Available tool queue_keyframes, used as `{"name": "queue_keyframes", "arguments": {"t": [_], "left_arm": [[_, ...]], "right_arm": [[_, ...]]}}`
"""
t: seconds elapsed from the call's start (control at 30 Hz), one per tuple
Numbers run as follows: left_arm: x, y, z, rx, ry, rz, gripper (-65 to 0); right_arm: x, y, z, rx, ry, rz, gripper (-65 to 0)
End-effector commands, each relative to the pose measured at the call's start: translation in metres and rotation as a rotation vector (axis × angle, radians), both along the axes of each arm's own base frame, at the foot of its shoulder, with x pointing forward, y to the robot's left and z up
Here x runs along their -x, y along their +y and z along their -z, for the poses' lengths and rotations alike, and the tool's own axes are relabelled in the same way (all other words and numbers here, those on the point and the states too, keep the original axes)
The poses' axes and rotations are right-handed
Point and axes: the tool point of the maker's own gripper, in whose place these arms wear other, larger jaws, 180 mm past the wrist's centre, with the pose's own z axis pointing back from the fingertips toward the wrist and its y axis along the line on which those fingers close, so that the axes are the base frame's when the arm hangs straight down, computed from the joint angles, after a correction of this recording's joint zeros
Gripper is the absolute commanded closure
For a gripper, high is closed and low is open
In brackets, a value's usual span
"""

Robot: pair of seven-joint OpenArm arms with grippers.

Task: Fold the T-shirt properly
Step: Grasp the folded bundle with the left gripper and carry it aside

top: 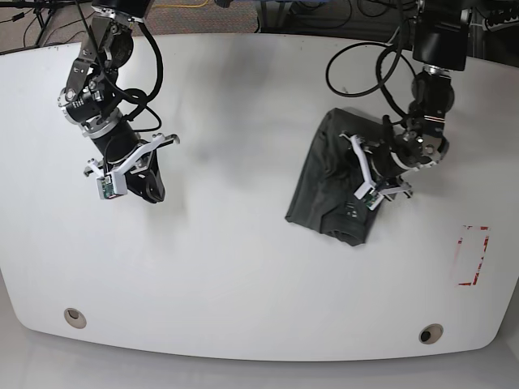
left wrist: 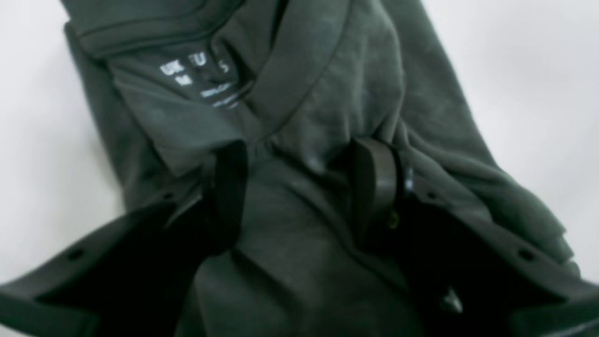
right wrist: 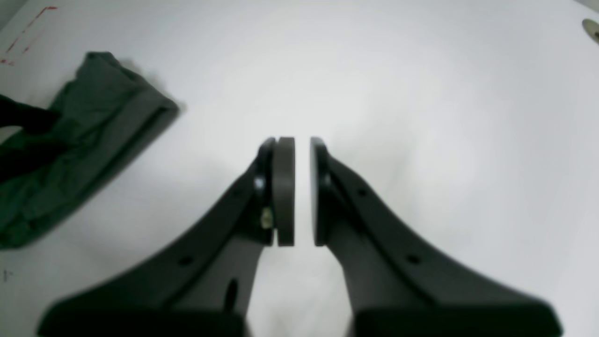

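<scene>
Your T-shirt [top: 328, 182] lies folded, toward the table's [top: 243, 284] right edge. Left gripper [left wrist: 299, 187] straddles a fabric ridge, jaws half spread; lifting now risks dragging loose layers. Right gripper [right wrist: 302, 192] idles nearly pressed together.

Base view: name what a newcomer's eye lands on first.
The dark T-shirt, folded into a narrow rectangle right of centre on the white table, stands out most. The left end effector is down on its right edge, fingers apart with cloth between them. The right end effector hangs over bare table at left, nearly shut and holding nothing.
</scene>
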Motion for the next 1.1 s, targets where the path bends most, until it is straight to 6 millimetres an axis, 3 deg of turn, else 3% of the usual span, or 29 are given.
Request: {"name": "queue_keyframes", "arguments": {"t": [0.0, 0.1, 0.27, 0.6, 0.83, 1.07], "left_arm": [[0.025, 0.07, 0.028, -0.265, 0.146, -0.032, -32.4], [0.028, 0.089, 0.03, -0.273, 0.16, -0.053, -32.1], [0.043, 0.137, 0.024, -0.327, 0.186, -0.101, -32.1], [0.068, 0.218, 0.001, -0.393, 0.207, -0.213, -32.1], [0.075, 0.259, -0.009, -0.421, 0.209, -0.275, -32.1], [0.079, 0.281, -0.015, -0.434, 0.204, -0.293, -32.1]], "right_arm": [[-0.005, -0.003, -0.017, 0.003, -0.06, -0.007, -4.9], [-0.004, -0.004, -0.018, 0.011, -0.058, -0.011, -4.9], [-0.003, -0.002, -0.016, 0.005, -0.054, -0.015, -4.9], [0.001, -0.004, -0.012, 0.01, -0.039, -0.013, -4.9], [0.002, -0.002, -0.01, 0.008, -0.036, -0.016, -4.9], [0.007, -0.001, -0.005, 0.006, -0.018, -0.019, -4.9]]}}
